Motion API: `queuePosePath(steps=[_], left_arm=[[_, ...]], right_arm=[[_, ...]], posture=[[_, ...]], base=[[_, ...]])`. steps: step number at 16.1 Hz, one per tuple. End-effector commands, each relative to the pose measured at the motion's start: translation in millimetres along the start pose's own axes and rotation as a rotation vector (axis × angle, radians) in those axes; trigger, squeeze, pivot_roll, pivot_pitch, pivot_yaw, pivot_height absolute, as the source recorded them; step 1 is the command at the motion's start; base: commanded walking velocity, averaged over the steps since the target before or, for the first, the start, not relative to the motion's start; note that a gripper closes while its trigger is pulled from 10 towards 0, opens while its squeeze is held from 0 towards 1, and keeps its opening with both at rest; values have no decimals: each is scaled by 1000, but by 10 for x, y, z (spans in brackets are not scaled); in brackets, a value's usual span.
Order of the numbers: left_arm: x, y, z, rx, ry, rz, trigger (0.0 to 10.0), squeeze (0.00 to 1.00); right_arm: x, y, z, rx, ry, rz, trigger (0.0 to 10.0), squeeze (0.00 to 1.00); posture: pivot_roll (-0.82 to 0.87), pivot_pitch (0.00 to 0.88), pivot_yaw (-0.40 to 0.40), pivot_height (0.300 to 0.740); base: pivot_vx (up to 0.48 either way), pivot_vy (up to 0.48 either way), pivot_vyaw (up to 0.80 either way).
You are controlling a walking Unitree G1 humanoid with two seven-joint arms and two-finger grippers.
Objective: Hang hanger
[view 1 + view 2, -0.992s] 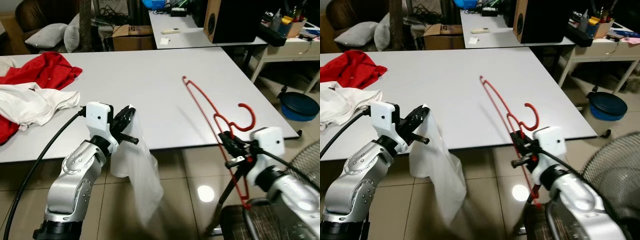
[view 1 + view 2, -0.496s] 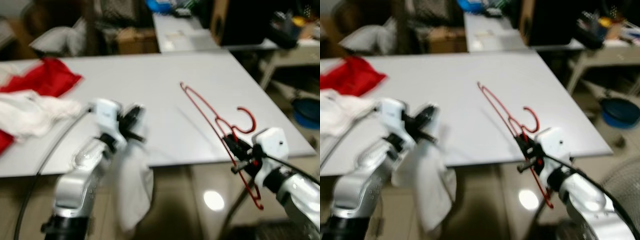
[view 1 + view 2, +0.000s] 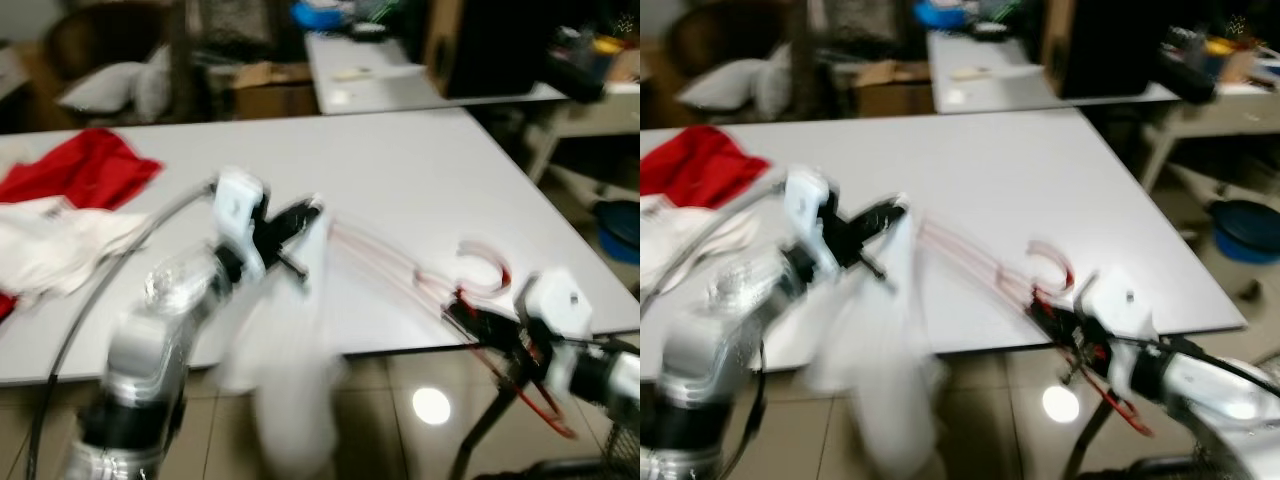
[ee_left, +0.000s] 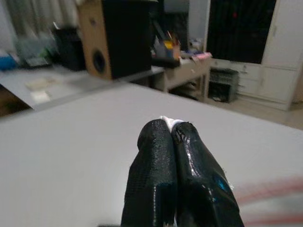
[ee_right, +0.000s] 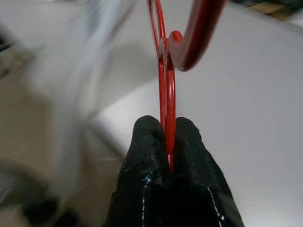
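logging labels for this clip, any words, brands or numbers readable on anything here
None can be read.
Cardboard box: any print is blurred out.
Papers on the far table: too small and blurred.
Speaker: no badge legible.
Red hanger in the right gripper and white cloth in the left gripper: no markings visible.

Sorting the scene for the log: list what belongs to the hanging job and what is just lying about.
In the job:
red hanger, in right gripper
white garment, in left gripper

Lying about:
red cloth
white cloth
speaker
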State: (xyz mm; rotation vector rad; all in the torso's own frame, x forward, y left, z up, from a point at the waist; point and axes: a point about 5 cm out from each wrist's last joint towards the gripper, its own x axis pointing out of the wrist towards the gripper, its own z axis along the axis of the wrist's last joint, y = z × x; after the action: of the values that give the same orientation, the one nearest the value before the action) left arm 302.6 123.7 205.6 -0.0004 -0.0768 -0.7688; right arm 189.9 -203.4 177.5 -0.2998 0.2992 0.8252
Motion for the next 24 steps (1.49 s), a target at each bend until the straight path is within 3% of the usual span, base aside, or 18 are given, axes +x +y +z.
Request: queuePosePath(steps=[1,4,6,12,15,17,18,20,24], left_arm=[[16,130,125,13,-33,15,10000,0],[195,291,373,46,-83,23,10000,0],[457,390,817,24,-242,13,10000,0],[718,337,1227,50,-373,-12,10000,0],[754,450,1225,184,-339,79,10000,0],[741,551,1087,313,-246,147,10000,0],[729,567,1023,346,-226,149,10000,0],[701,641,836,337,-179,205,10000,0],[732,708,767,336,-173,258,10000,0]], right_arm=[[-68,25,15,-14,16,78,10000,0],[-143,10,-44,-16,72,162,10000,0],[-130,-13,69,-6,29,243,10000,0],[-23,69,247,-26,-53,426,10000,0],[-60,-98,184,-84,61,360,10000,0],[-88,-440,108,-195,184,118,10000,0],[-116,-536,103,-188,197,61,10000,0],[-299,-588,258,-157,95,65,10000,0],[-495,-513,411,-134,-37,167,10000,0]], posture=[[-20,0,37,740],[-13,0,39,740],[-11,0,42,740],[-5,0,37,740],[3,0,29,740],[3,0,29,740],[3,0,32,740],[3,0,38,740],[1,0,45,740]], base=[[0,0,0],[0,0,0],[0,0,0],[0,0,0],[0,0,0],[0,0,0],[0,0,0],[0,0,0],[0,0,0]])
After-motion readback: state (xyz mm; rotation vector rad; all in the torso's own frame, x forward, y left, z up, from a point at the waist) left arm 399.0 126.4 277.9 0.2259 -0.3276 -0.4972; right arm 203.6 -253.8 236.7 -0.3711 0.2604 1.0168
